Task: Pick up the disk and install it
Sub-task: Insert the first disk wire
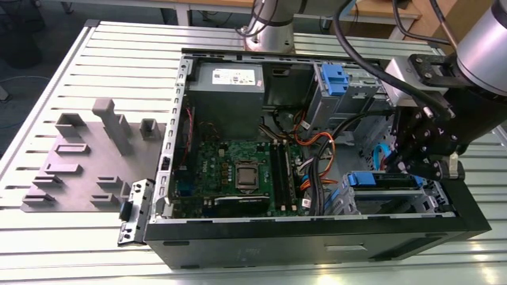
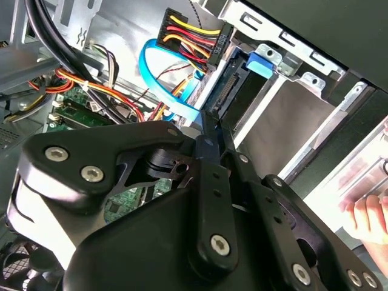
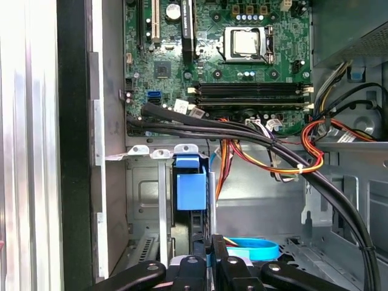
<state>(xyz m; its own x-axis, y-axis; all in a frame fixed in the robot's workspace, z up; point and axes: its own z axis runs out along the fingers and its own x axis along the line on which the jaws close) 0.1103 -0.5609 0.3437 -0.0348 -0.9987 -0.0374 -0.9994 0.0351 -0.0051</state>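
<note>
1. computer case (image 1: 317,240): open, lying on the slatted table (image 1: 71,71); motherboard (image 1: 237,172) at centre.
2. gripper (image 1: 418,169): inside the case at about 3 o'clock of the motherboard in the exterior view, black fingers (image 2: 213,145) drawn close together on the edge of the disk.
3. disk (image 1: 386,180): blue-fronted, sitting in the drive cage (image 1: 396,202) at the case's 4 o'clock corner; connector edge facing the cables in the second wrist view.
4. blue ribbon cable (image 2: 163,91): looped just beside the disk.
5. power supply (image 1: 228,80): at 12 o'clock of the motherboard.
6. grey fixture plate (image 1: 79,160): on the table at 9 o'clock, well apart.
7. a person's hand (image 2: 370,218): outside the case wall.
</note>
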